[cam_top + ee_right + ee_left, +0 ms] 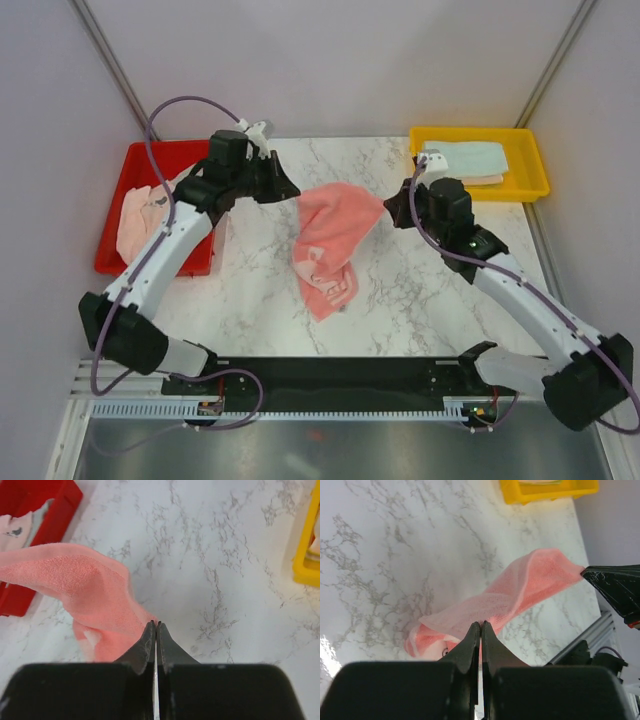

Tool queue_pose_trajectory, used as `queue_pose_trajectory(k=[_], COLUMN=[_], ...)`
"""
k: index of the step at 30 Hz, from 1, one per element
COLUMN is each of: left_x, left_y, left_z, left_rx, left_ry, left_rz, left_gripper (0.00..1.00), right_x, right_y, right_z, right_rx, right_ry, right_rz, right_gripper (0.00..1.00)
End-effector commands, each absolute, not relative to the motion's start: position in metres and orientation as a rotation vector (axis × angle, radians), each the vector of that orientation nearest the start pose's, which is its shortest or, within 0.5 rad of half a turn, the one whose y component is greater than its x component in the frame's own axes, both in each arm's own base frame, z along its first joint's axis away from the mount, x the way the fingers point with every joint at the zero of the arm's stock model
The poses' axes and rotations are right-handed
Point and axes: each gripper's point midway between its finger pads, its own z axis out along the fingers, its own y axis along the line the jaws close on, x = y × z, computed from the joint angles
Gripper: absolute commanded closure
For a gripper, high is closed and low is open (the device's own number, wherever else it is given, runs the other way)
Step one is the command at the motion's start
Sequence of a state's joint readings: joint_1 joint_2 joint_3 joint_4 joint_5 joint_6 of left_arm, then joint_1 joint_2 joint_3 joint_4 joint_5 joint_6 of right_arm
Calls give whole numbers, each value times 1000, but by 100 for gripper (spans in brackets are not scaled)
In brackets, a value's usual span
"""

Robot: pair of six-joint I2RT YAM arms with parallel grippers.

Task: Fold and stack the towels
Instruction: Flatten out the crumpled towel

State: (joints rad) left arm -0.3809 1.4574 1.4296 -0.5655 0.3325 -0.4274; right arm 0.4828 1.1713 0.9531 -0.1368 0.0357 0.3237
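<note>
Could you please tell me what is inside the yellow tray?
In the yellow tray, a mint towel lies on a peach towel, of which only an edge shows; anything beneath is hidden.

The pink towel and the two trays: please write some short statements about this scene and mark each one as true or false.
1. The left gripper and the right gripper are both shut on the pink towel. True.
2. The pink towel lies folded flat on the table. False: it is stretched between the two grippers, and its crumpled lower part droops toward the table.
3. A mint green towel lies in the yellow tray. True.
4. The red tray holds nothing. False: a pale pink cloth lies in it.
</note>
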Motion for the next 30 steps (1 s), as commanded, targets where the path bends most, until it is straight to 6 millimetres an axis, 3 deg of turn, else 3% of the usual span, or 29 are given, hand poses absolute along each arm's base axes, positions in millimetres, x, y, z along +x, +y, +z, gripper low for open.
queue_pose_trajectory(k=[1,2,3,5,6,9,13,17,20,22,23,24,26,27,29,30], left_x=[301,290,281,255,248,226,204,206,234,268,279,304,328,344,384,398], left_y=[-228,-231,-232,-231,-231,-225,-219,-215,-208,-200,-196,-191,-184,-180,-169,-167], left_z=[300,307,315,339,350,387,434,456,449,436,428,415,402,392,362,357], left_rx=[154,171,179,199,207,198,201,182,110,34,9,-31,-75,-96,-157,-170], left_ry=[2175,2159,2139,2072,2038,1926,1805,1756,1782,1816,1841,1866,1891,1907,1957,1956], left_rz=[-971,-1000,-1025,-1100,-1125,-1184,-1252,-1238,-1113,-965,-909,-805,-694,-632,-467,-443], left_gripper=[98,98,98,98,98,98,98,98,98,98,98,98,98,98,98,98], right_x=[298,289,272,254,241,222,212,213,236,266,288,301,323,345,372,398], right_y=[190,190,186,185,179,174,175,170,158,152,158,156,163,169,178,187], right_z=[285,295,318,338,362,401,440,468,474,464,449,445,433,413,400,381], right_rx=[-276,-285,-290,-297,-290,-288,-293,-260,-189,-134,-131,-118,-120,-115,-121,-127], right_ry=[1822,1789,1715,1654,1581,1479,1404,1352,1354,1393,1442,1447,1469,1517,1539,1576], right_rz=[621,652,687,749,769,816,863,858,744,629,585,539,499,465,436,421], right_gripper=[100,100,100,100,100,100,100,100,100,100,100,100,100,100,100,100])
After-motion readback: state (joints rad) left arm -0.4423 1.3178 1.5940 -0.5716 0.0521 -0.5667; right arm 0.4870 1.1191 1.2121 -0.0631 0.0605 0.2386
